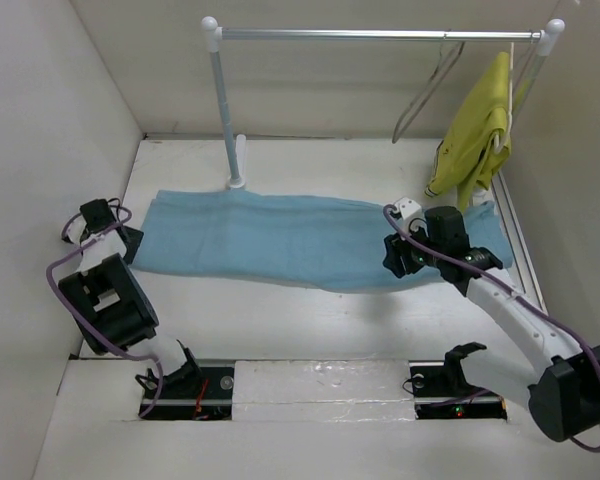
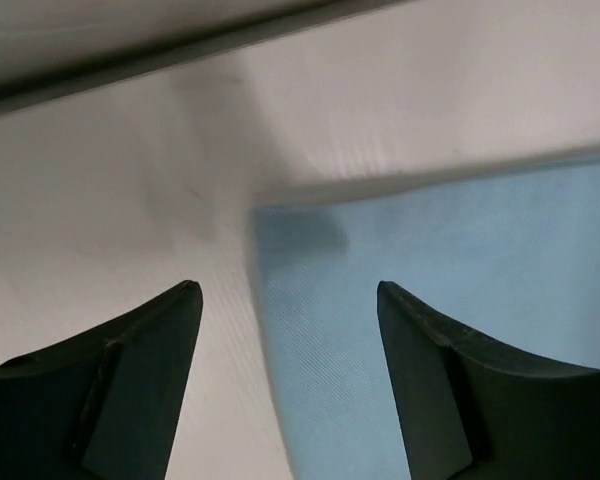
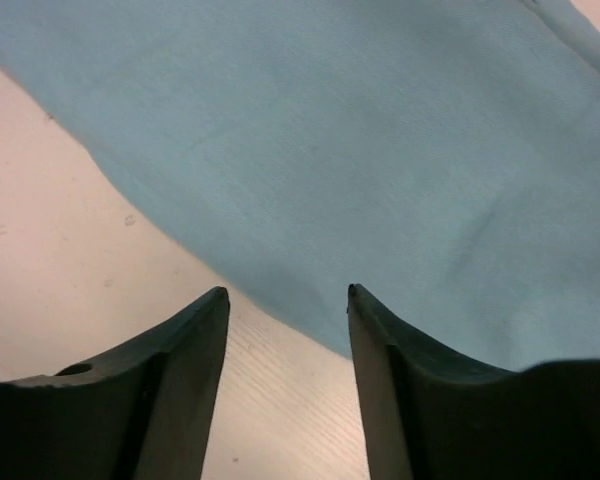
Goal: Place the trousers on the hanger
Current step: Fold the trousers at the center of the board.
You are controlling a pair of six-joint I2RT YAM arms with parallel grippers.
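Trousers (image 1: pixel 280 240), sky-blue and folded into one long strip, are laid flat on the table (image 1: pixel 310 330), stretched from 9 o'clock to 3 o'clock across the middle of the overhead view. None of the task is judged done: the cloth is not lifted, and the hanger (image 1: pixel 423 95), a thin grey wire one, is hung empty on the rail (image 1: pixel 380 34) at 1 o'clock, well apart from the cloth. The trousers are yet to be gripped, raised and passed over the hanger's bar. The left gripper (image 2: pixel 288 292) is held with jaws apart above the strip's 9 o'clock end, nothing clamped. The right gripper (image 3: pixel 285 292) is likewise spread and empty, over the near edge towards 3 o'clock. A yellow-green garment (image 1: pixel 477 135) is hung at 2 o'clock, just beside the wire hanger, and may crowd the approach. The rail's white post (image 1: pixel 226 110) is stood at 11 o'clock, just behind the cloth's far edge.
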